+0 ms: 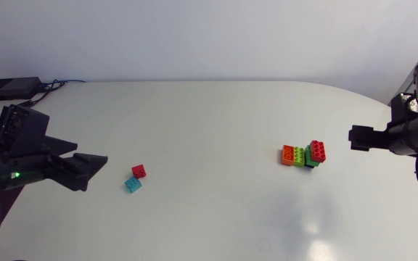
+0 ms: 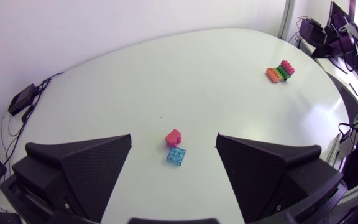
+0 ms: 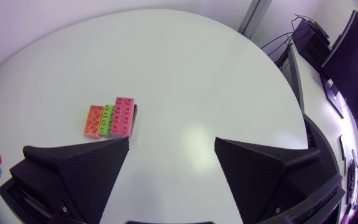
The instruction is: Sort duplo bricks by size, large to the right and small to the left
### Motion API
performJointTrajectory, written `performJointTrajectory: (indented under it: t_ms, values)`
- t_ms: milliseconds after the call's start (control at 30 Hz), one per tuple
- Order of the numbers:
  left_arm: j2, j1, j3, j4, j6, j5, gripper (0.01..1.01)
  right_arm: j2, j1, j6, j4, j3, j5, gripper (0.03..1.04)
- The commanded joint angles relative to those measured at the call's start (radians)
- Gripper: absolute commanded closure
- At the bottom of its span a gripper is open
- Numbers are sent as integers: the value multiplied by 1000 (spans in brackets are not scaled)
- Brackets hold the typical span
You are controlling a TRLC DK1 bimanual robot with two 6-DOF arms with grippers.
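Observation:
Two small bricks lie left of the table's middle: a red one (image 1: 139, 171) (image 2: 174, 137) and a light blue one (image 1: 133, 184) (image 2: 177, 155) touching it. On the right, an orange long brick (image 1: 289, 155) (image 3: 92, 120), a green one (image 1: 299, 156) (image 3: 106, 119) and a red one (image 1: 317, 151) (image 3: 123, 116) sit side by side, the red stacked on a dark brick. My left gripper (image 1: 93, 162) (image 2: 174, 163) stands open just left of the small pair. My right gripper (image 1: 355, 136) (image 3: 171, 163) is open, to the right of the large group.
A black box (image 1: 13, 87) (image 2: 21, 98) with cables lies at the table's far left corner. Bare white tabletop (image 1: 216, 138) spans between the two brick groups.

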Motion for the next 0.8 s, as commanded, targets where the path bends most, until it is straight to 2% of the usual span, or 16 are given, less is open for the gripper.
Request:
performJointTrajectory:
  t_ms: [0, 167, 400, 633, 767]
  values:
    - [-57, -14, -48, 22, -48, -43, 85, -70, 34, -7, 1, -70, 9, 72]
    - [-149, -16, -88, 48, -62, -125, 85, -177, 78, 3, 15, -142, 32, 72]
    - [-275, -14, -156, 62, -57, -183, 85, -344, 173, 10, 20, -218, 133, 74]
    - [-404, 6, -219, 69, -34, -237, 85, -490, 184, -2, 33, -287, 180, 87]
    - [-477, 44, -252, 71, -2, -247, 84, -582, 183, -33, 49, -340, 211, 87]
